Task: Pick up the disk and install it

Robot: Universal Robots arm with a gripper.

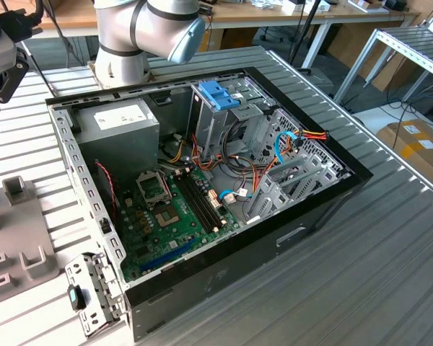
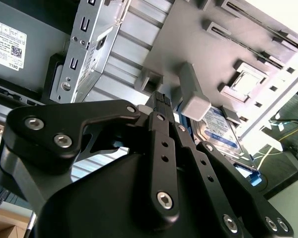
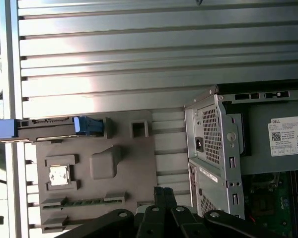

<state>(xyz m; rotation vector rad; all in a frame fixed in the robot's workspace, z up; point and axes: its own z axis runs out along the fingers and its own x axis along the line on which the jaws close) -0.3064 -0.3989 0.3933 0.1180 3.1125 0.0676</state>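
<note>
On the ribbed table (image 3: 139, 49), a grey tray (image 3: 139, 163) holds the disk (image 2: 219, 130) (blue-framed); the fingers (image 2: 160, 105) are closed together, holding nothing.

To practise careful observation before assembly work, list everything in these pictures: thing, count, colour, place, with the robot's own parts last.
disk: one, dark with blue carrier, at the grey tray's edge.
tray: one, grey, on the table beside the case.
computer case: one, black, open, on the table.
motherboard: one, green, inside the case.
power supply: one, grey, inside the case.
handle: one, blue, atop the case's metal cage.
table: one, silver, ribbed, under everything.
cardboard box: one, brown, exterior view's right.
arm: one, silver-grey, beyond the case.
claw: one, black, shut, empty, near the tray.
</note>
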